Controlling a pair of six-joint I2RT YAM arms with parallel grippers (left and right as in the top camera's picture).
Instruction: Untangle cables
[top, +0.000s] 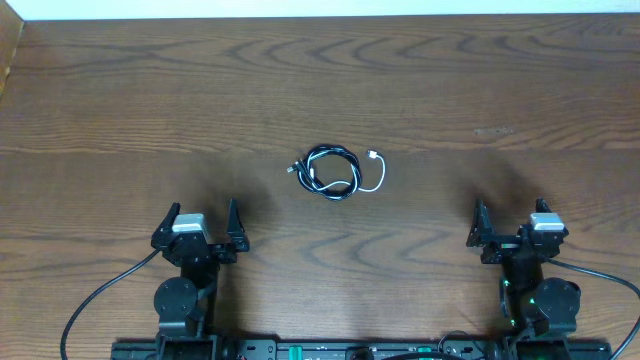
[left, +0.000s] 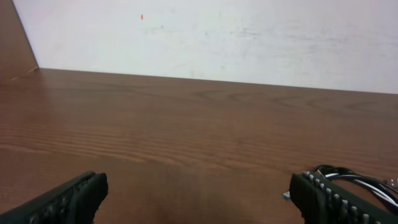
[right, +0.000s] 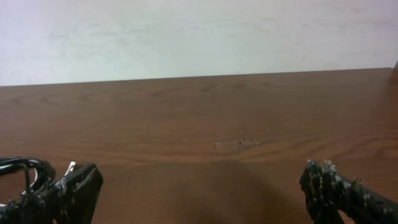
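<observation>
black cable (top: 335, 152) and white cable (top: 381, 178), entangled on the bench (top: 120, 100), ahead and right of the left pincer (top: 203, 215); it and the right pincer (top: 510, 215) are spread, empty. best: pinch one cord each, part slowly.

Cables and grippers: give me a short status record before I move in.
black cable: coiled loop, middle of table
white cable: curves along the loop's right side, overlapping the black
tangle: not yet separated
left gripper: open, empty, apart from both cords
right gripper: open, empty, apart from both cords
</observation>
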